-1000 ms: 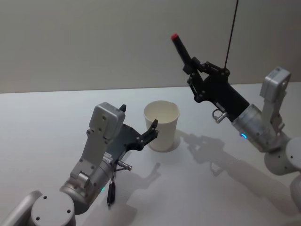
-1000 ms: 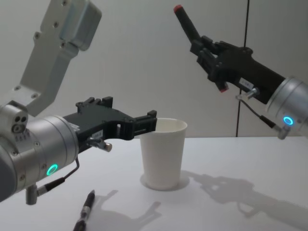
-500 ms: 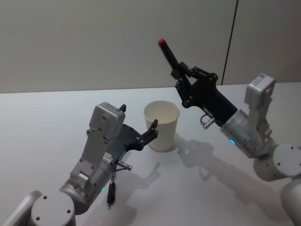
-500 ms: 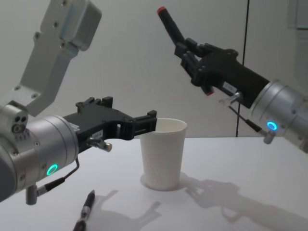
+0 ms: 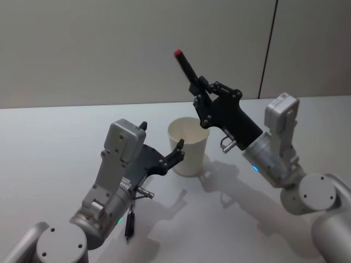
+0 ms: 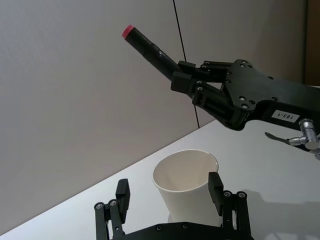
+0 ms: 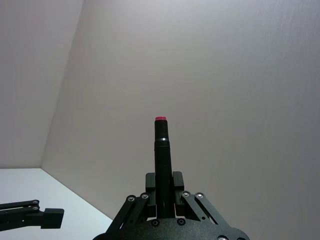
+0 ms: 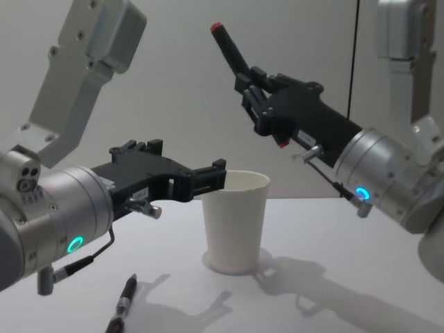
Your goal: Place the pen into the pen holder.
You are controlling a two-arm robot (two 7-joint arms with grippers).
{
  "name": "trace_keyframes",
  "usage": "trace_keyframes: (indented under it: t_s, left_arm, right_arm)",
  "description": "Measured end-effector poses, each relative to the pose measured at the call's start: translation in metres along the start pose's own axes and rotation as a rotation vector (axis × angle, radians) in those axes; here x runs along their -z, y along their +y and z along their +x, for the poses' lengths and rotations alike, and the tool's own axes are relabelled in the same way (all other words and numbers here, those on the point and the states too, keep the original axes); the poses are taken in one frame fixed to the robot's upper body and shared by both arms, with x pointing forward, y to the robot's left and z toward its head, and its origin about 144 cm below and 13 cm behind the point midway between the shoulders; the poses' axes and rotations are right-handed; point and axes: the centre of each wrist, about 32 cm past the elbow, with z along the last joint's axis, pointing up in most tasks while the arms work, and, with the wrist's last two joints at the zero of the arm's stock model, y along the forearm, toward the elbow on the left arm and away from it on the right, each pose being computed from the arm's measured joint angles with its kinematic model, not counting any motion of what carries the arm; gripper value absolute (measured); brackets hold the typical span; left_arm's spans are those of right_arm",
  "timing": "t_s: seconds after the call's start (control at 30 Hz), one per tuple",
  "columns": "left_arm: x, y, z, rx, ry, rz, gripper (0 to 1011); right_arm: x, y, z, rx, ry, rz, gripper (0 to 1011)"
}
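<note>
A black pen (image 5: 185,66) with a red tip points up and tilts left, and my right gripper (image 5: 200,89) is shut on its lower part. That gripper hangs just above the far right rim of the pen holder (image 5: 189,150), a white paper cup standing upright on the table. The chest view shows the pen (image 8: 225,45) well above the cup (image 8: 234,222). My left gripper (image 5: 162,136) is open at the cup's left side, one fingertip close to the rim. In the left wrist view the cup (image 6: 187,197) stands just past the open fingers (image 6: 216,186).
A dark pen-like object (image 8: 123,305) lies on the white table (image 5: 49,148) near the front, beside my left arm. A plain wall stands behind the table. The table's right half is bare apart from shadows.
My right arm has carried the pen leftward and slightly lower, from right of the cup to above its rim. The left arm and the cup have not moved.
</note>
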Motion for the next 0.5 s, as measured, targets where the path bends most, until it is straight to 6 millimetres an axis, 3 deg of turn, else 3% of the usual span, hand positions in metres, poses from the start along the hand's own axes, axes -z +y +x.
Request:
trace_keyframes:
  t_s: [0.5]
  left_arm:
    - [0.000,0.000,0.000,0.000,0.000,0.000,1003]
  right_arm:
    - [0.021,0.016,-0.014,0.041,-0.030,-0.028,185]
